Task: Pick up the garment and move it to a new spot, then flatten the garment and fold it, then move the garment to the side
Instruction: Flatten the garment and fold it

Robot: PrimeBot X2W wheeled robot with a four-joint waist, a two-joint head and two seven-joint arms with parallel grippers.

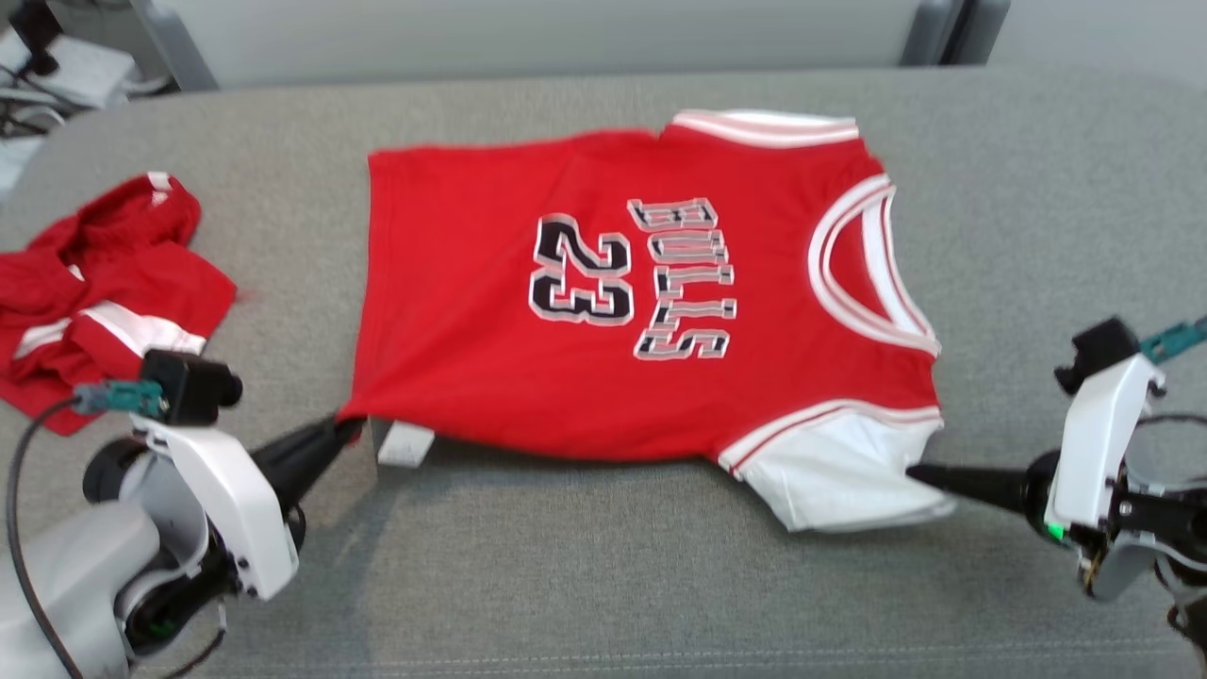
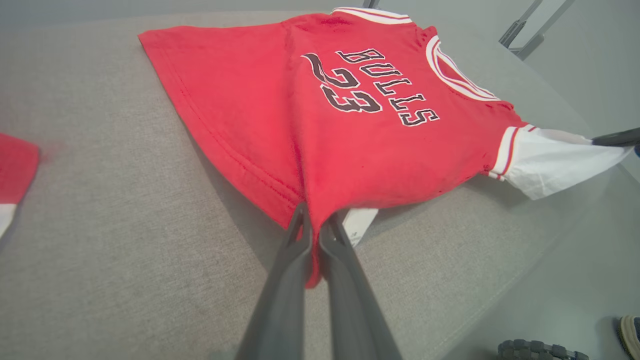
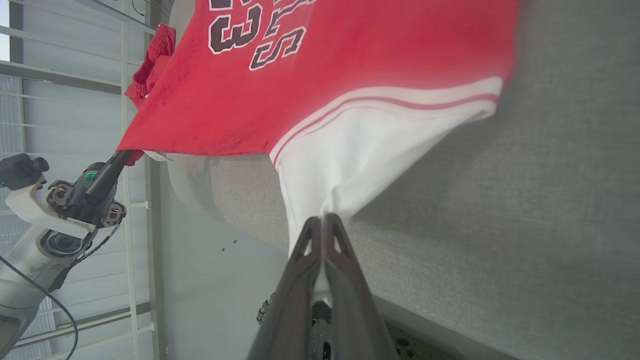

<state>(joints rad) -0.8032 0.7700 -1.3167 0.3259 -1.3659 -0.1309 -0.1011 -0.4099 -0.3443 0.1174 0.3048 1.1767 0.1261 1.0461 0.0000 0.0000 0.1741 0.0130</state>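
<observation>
A grey woven table (image 1: 585,585) spans the head view. Its far edge meets a pale wall (image 1: 566,38). Grey frame legs (image 1: 929,33) stand beyond the far right corner, and cables (image 1: 28,85) lie off the far left corner. In the right wrist view, white rails (image 3: 75,70) run behind the table's near left edge.

The jersey (image 1: 490,311), red with "BULLS 23" in black and white, lies face up at the middle of the table, collar to the right and hem to the left. Its far part rests on the cloth surface. Its near edge is raised off the table and stretched taut between the two grippers, with a shadow beneath. A white label (image 1: 405,443) hangs under the near left corner.

The left gripper (image 1: 339,432), at near left, is clenched on the near hem corner, with red cloth pinched between its fingers. The right gripper (image 1: 919,474), at near right, is clamped on the white sleeve (image 1: 839,471), which is drawn to a point at its tips.

A crumpled red bundle (image 1: 94,283) with white stripes sits at the left of the table, well apart from the hem and just beyond the left wrist
</observation>
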